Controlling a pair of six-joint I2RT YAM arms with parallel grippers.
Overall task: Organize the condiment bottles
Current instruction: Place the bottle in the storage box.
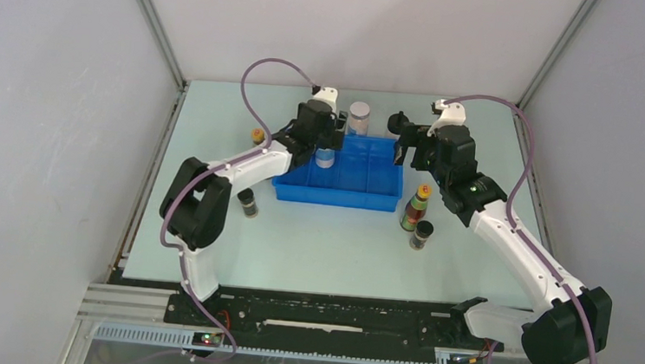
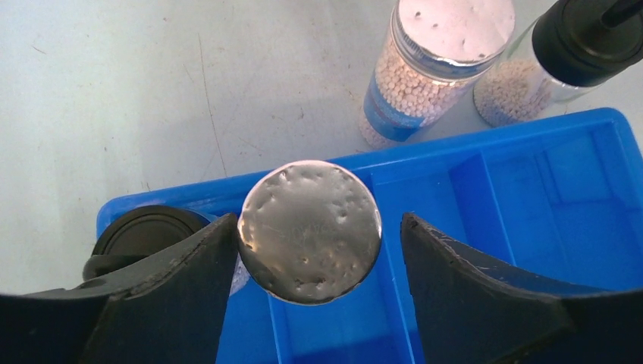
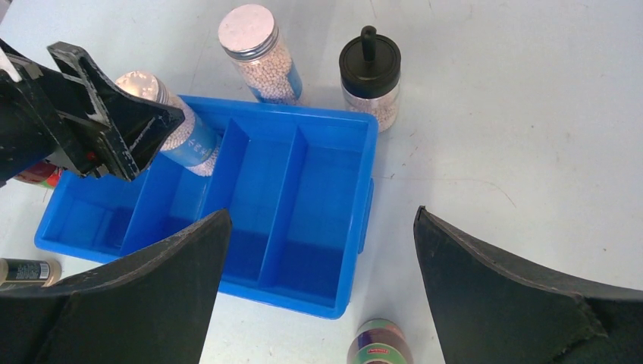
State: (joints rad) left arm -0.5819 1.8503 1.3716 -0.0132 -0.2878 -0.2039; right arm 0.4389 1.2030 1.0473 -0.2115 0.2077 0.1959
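My left gripper point(image 1: 325, 144) hangs over the left part of the blue tray point(image 1: 383, 200). Its jaws point(image 2: 318, 221) are open around a clear silver-lidded, blue-labelled bottle point(image 2: 309, 230): the left finger touches the lid and the right stands apart. That bottle leans in the tray's second compartment point(image 3: 186, 140). A black lid point(image 2: 140, 231) shows in the leftmost compartment. The second clear bottle point(image 1: 359, 115) and a black knob-capped bottle point(image 1: 398, 123) stand behind the tray. My right gripper point(image 1: 408, 150) is open and empty point(image 3: 322, 227) above the tray's right end.
A slim orange-capped bottle point(image 1: 257, 135) and a short dark bottle point(image 1: 249, 202) stand left of the tray. Another slim bottle point(image 1: 420, 205) and short dark bottle point(image 1: 423, 234) stand by its right front corner. The tray's two right compartments point(image 3: 311, 205) hold nothing.
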